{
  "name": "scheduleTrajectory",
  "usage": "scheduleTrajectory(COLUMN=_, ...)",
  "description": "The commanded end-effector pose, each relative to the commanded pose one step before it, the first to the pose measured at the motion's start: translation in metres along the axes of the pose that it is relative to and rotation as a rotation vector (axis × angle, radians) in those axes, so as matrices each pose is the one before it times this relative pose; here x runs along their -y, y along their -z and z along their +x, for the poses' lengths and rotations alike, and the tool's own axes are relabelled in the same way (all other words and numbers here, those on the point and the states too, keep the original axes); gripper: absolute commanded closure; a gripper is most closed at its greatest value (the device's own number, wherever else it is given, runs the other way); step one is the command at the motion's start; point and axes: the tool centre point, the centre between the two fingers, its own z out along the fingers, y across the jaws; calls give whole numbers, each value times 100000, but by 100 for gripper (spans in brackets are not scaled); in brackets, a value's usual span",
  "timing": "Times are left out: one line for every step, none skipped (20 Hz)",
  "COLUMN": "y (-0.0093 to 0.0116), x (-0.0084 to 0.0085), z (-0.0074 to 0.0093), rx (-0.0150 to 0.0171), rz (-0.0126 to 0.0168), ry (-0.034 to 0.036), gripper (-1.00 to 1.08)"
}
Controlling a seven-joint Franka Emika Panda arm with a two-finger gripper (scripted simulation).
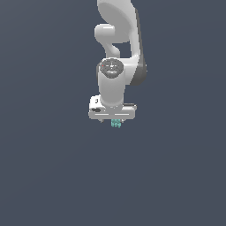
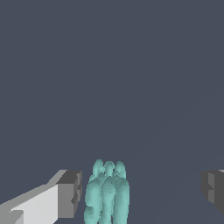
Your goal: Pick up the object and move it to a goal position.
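Claw (image 1: 114, 120) of the white and grey robot arm (image 1: 115, 53) hangs near the middle of the exterior view, pointing down, and the small teal-turquoise lumpy object (image 1: 116, 123) shows just under its white body, slightly toward the exterior view's right. In the wrist view the object, a cluster of rounded ridges (image 2: 107, 194), stands between the 2 dark grey fingers (image 2: 70, 192). The claw is wide: 1 finger is just beside the object with a thin gap, while the other finger, at the far edge of the frame, is well apart from it. So the object is not centred between them, and nothing is gripped yet.

I judge that the risk comes from this offset. If the fingers close now, the near finger would meet the object first and could push it sideways across the plain dark tabletop (image 2: 131, 65) before the far one arrives. The bumpy surface gives poor contact, so a pad may land on 1 ridge only, and the object could twist or slip out during lifting. No goal marker is visible in either view.
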Motion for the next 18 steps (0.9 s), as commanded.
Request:
scheduleTrajectory(y=0, x=-1, z=0, rx=0, rz=0, ry=0, gripper=-92)
scheduleTrajectory(y=-19, x=-10, z=-27, rx=96, rz=9, ry=-18, gripper=-92)
scheduleTrajectory(y=-63, x=-34, z=-77, rx=293, rz=32, ry=-60, gripper=-92)
scheduleTrajectory(y=-104, x=-55, z=-127, rx=485, rz=54, ry=-100, gripper=-92)
scheduleTrajectory(y=-145, x=-77, z=-177, rx=676, rz=76, ry=-139, gripper=-92)
scheduleTrajectory(y=-185, x=-97, z=-228, rx=860, rz=98, ry=-179, gripper=-92)
scheduleTrajectory(y=-187, x=-95, z=-231, rx=863, rz=100, ry=-181, gripper=-92)
scheduleTrajectory(y=-148, x=-73, z=-184, rx=671, rz=79, ry=-143, gripper=-92)
scheduleTrajectory(y=-111, x=-51, z=-134, rx=483, rz=58, ry=-106, gripper=-92)
scheduleTrajectory(y=-67, x=-28, z=-83, rx=283, rz=34, ry=-66, gripper=-92)
scheduleTrajectory(y=-29, x=-8, z=-28, rx=93, rz=12, ry=-27, gripper=-92)
scheduleTrajectory(y=27, x=13, z=29, rx=-116, rz=-14, ry=25, gripper=-92)
scheduleTrajectory(y=35, x=5, z=51, rx=-112, rz=-15, ry=39, gripper=-92)
scheduleTrajectory(y=11, x=-20, z=27, rx=0, rz=0, ry=0, gripper=-92)
scheduleTrajectory(y=0, x=5, z=-9, rx=0, rz=0, ry=0, gripper=-92)
scheduleTrajectory(y=-32, x=33, z=-30, rx=0, rz=0, ry=0, gripper=-92)
scheduleTrajectory(y=-29, x=23, z=-59, rx=-71, rz=-1, ry=-67, gripper=-92)
scheduleTrajectory(y=-58, x=45, z=-76, rx=-90, rz=-1, ry=-78, gripper=-92)
